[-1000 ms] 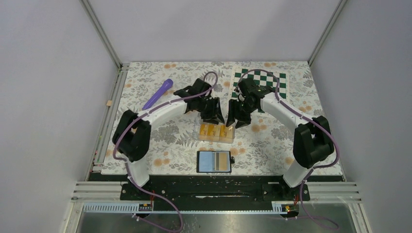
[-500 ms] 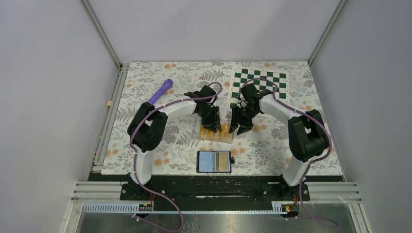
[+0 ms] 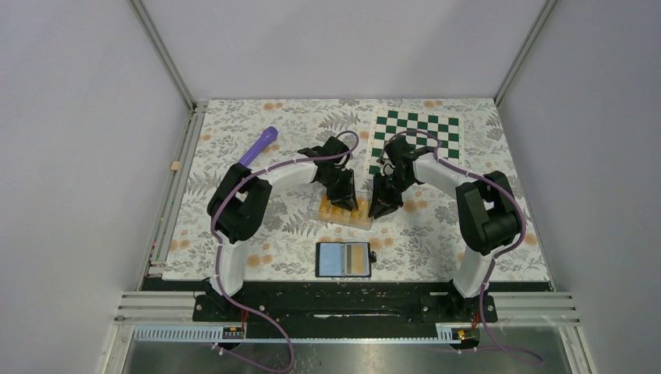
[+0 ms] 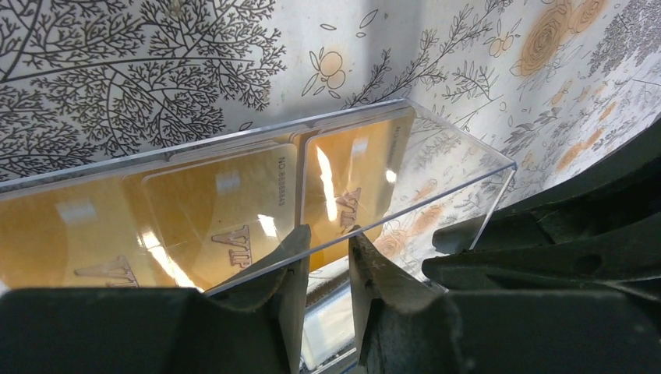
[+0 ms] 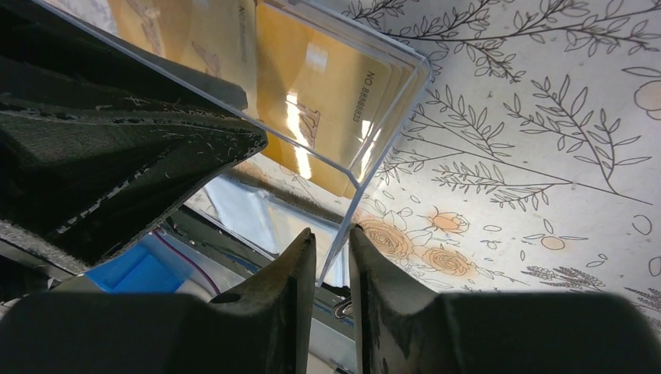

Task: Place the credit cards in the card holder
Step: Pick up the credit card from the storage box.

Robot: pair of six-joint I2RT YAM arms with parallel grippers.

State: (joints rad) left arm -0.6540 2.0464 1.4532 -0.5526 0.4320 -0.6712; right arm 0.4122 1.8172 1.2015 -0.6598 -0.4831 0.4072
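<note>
Several orange-yellow credit cards [image 3: 341, 209] lie in stacks inside a clear plastic box [image 3: 363, 221] at mid-table. They also show in the left wrist view [image 4: 226, 210] and the right wrist view [image 5: 327, 101]. My left gripper [image 4: 326, 234] is at the box's long wall [image 4: 468, 167], its fingers a narrow gap apart with the wall between them. My right gripper [image 5: 333, 234] is closed on the box's end wall [image 5: 390, 93] at a corner. The black card holder [image 3: 343, 259] lies open near the front edge, showing a pale blue-grey lining and an orange card on its right side.
A purple pen-like object [image 3: 256, 149] lies at the back left. A green-and-white chequered mat [image 3: 417, 132] lies at the back right, behind the right arm. A small tan piece [image 3: 174, 165] sits by the left rail.
Both grippers came down from above the box to its walls and their fingers narrowed. The box has turned slightly, its left end now further back.
</note>
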